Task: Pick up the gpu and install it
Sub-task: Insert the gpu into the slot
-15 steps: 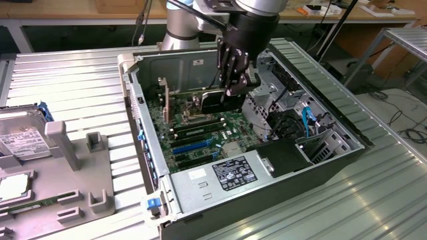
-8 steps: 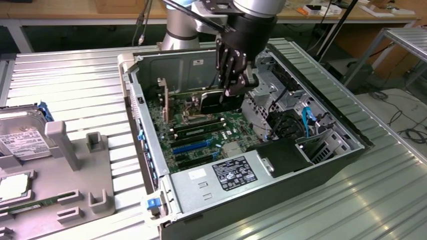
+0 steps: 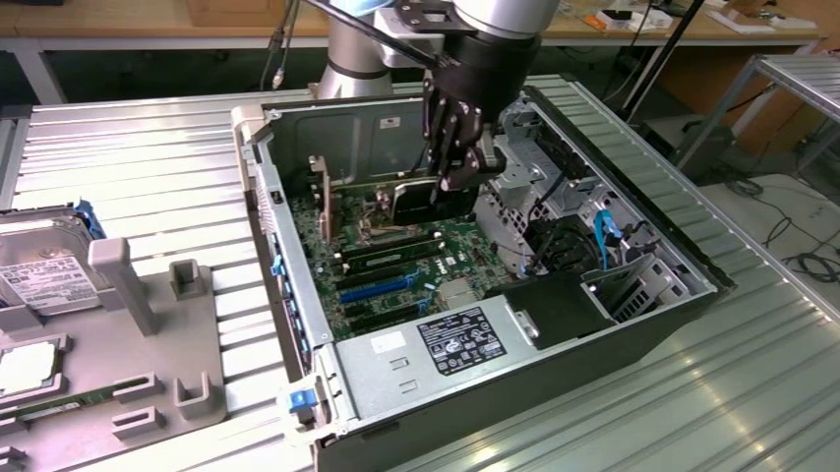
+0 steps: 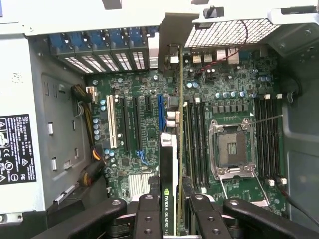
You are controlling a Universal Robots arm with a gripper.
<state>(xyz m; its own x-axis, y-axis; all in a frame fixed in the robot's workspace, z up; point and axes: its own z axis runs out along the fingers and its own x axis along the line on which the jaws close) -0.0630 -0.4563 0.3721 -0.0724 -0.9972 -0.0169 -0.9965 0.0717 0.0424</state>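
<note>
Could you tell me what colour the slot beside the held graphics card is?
Blue; the wrist view shows the long plastic slot best, beside the black graphics card.

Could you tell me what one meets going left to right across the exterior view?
Hard drive → grey tray post → blue case latch → gpu in the gripper → blue cable.
</note>
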